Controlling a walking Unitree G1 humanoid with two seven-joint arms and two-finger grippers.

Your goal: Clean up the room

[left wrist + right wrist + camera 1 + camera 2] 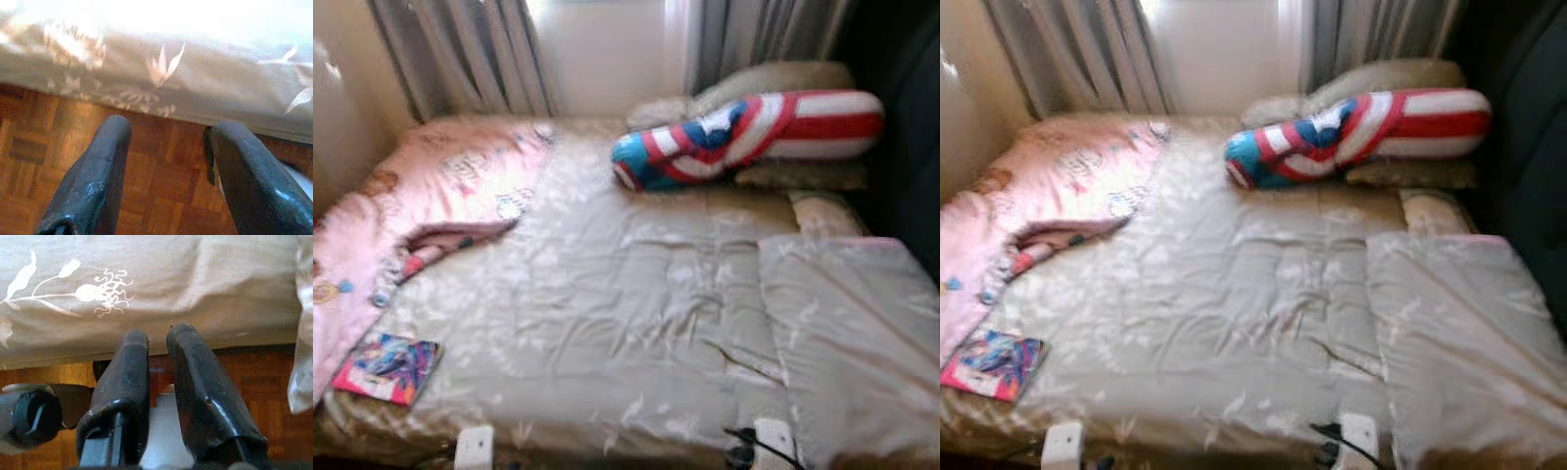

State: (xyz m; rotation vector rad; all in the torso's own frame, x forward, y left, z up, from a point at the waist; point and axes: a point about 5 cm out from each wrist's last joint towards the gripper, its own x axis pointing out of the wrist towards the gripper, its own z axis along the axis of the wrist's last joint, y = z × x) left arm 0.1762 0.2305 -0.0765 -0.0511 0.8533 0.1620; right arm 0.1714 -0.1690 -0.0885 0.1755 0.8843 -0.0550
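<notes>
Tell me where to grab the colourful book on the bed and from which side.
Grip the colourful thin book by its near edge, coming from the near side of the beige floral bedspread with the left gripper, probably best. It lies flat near the bed's left corner, beside the pink blanket, so only its edges offer purchase.

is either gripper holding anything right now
No. The left gripper is open and the right gripper nearly shut, both empty, low beside the bed.

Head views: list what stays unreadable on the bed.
- Book: cover art too blurred to read.
- Pink blanket: cut off by the left edge.
- Pillows: partly hidden behind the striped bolster.
- Right wrist view: dark object by the right end effector, unidentifiable.
</notes>
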